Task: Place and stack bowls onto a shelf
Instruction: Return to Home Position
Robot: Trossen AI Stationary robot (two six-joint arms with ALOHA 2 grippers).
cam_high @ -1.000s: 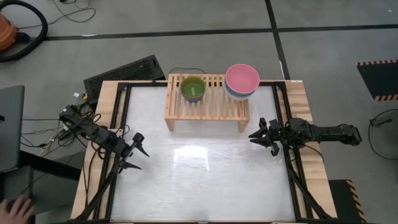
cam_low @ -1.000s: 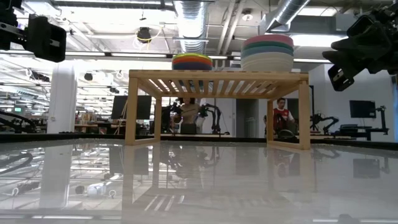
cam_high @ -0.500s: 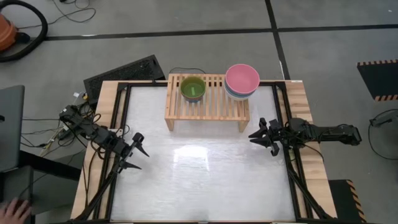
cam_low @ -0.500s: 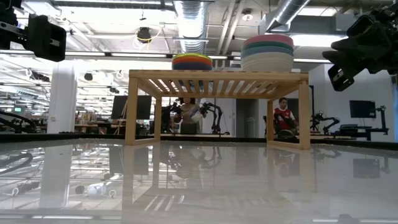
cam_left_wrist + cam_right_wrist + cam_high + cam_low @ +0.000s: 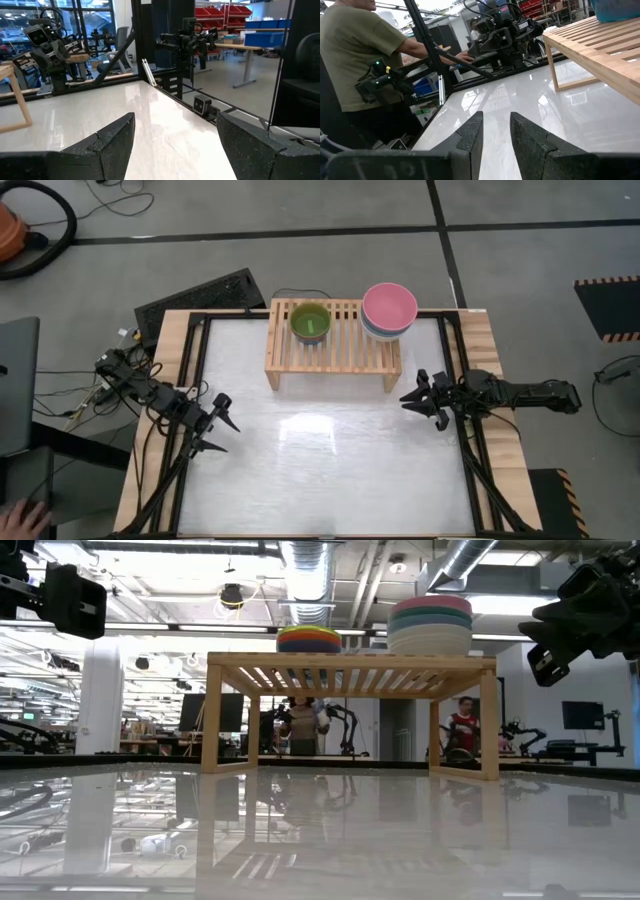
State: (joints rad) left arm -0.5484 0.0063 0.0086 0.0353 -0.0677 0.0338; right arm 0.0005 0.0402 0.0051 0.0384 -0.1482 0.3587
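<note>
With the round plastic bowls (image 5: pixel 389 307) stacked on the low light-wood slatted shelf (image 5: pixel 345 358), only homing is judged left: the left gripper (image 5: pixel 218 423), jaws spread, and right gripper (image 5: pixel 420 395), jaws slightly parted, are held empty at the sides of the surface (image 5: pixel 320 470).

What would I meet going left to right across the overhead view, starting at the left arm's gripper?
left gripper, open over the left side of the table → lime green bowl topping the left stack on the shelf → pink bowl topping the right stack → right gripper, mostly shut at the table's right side.
</note>
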